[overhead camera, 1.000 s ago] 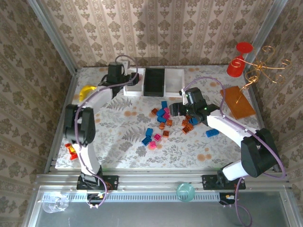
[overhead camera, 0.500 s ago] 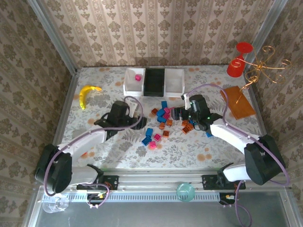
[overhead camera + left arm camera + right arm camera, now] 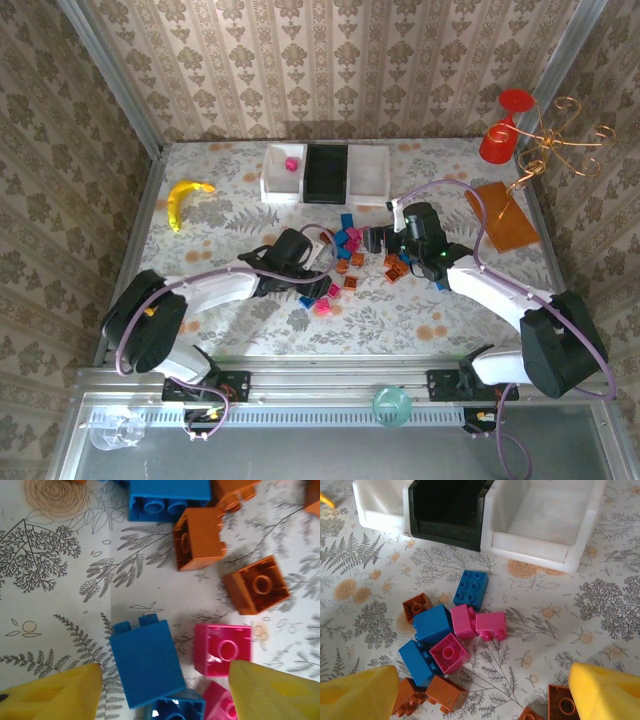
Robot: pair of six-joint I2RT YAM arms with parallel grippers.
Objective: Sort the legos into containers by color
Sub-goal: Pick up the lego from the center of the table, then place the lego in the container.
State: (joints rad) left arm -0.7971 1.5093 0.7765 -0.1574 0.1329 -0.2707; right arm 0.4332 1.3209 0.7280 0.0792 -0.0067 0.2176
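The left tool (image 3: 165, 677) is released and holds nothing, low over the counter (image 3: 60, 605). A blue lego (image 3: 146, 662) lies between its fingers, long axis pointing forward from the tool. A pink lego (image 3: 223, 650) lies just beside it, so I think closing may catch both.

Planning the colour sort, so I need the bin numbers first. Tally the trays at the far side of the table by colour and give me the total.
White trays: 2
Black tray: 1
Total: 3
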